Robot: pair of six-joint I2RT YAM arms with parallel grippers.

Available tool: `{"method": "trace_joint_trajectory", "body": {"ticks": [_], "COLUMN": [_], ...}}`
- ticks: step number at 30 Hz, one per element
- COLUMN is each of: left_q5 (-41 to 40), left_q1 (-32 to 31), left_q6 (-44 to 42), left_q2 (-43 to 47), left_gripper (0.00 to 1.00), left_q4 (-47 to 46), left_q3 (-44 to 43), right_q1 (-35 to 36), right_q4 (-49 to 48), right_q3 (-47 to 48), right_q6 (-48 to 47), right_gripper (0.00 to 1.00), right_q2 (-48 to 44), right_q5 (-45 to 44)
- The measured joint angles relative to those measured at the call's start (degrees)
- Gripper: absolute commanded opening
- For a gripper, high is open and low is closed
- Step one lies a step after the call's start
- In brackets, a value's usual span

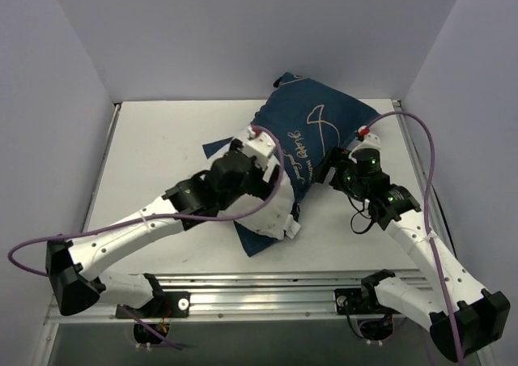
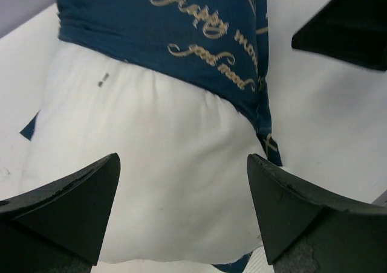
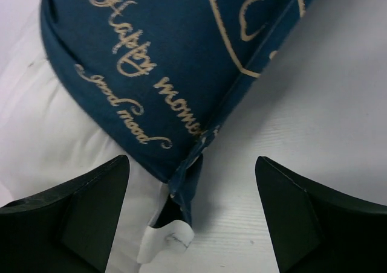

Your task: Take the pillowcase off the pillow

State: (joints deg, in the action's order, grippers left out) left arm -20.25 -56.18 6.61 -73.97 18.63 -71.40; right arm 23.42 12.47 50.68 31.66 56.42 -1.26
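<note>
White tabletop (image 1: 162, 147), closed in by pale grey walls (image 1: 243, 34) on three sides. A little right of the middle, toward the far wall, the pillow (image 2: 151, 176), lying slantwise. Far end covered by the pillowcase (image 1: 324, 123), dark blue with pale line drawings and script lettering. Near end bare and white, sticking out of the open mouth of the case. Some blue cloth also showing beneath the near end. Small white tag (image 3: 166, 240) at the right edge of the pillow, just below the seam corner of the pillowcase.

Left arm stretched across the near-left side of the pillow. Left fingers (image 2: 66, 206) wide apart, holding nothing, one on each side of the bare white part in the wrist view, with the hem of the pillowcase just beyond. Contact with the pillow not clear from this angle; perhaps just above it.

Right arm bent in from the right side. Right fingers (image 3: 72, 215) also apart and empty, placed over the right seam of the pillowcase, one above the white pillow, the other above bare tabletop. Lettering "Happy" and "good mood" readable beyond them.

Purple cables (image 1: 429, 155) looping along both arms. Metal rail (image 1: 267, 289) along the near edge, by the bases.
</note>
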Motion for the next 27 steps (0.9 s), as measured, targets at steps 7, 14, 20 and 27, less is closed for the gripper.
{"method": "trace_joint_trajectory", "body": {"ticks": [7,14,20,27], "left_q5": [-5.6,-6.4,-8.9,-10.0], "left_q1": [-6.6,-7.2,-7.2,-6.5], "left_q6": [-4.5,-3.9,0.0,3.8], "left_q2": [-12.6,-21.2,-24.2,-24.4], "left_gripper": [0.94,0.94,0.66,0.02], "left_q4": [0.1,0.5,0.5,-0.3], "left_q3": [0.5,-1.7,-1.9,-0.6], "right_q1": [-5.0,-5.1,-5.1,-5.4], "right_q4": [-2.4,-8.1,-14.8,-22.4], "right_q3": [-7.5,-12.5,-16.6,-21.2], "right_q6": [0.2,0.1,0.0,1.4], "right_gripper": [0.82,0.82,0.79,0.72], "right_q2": [-0.3,-0.2,2.3,7.0], "right_q5": [7.0,13.8,17.8,22.1]}}
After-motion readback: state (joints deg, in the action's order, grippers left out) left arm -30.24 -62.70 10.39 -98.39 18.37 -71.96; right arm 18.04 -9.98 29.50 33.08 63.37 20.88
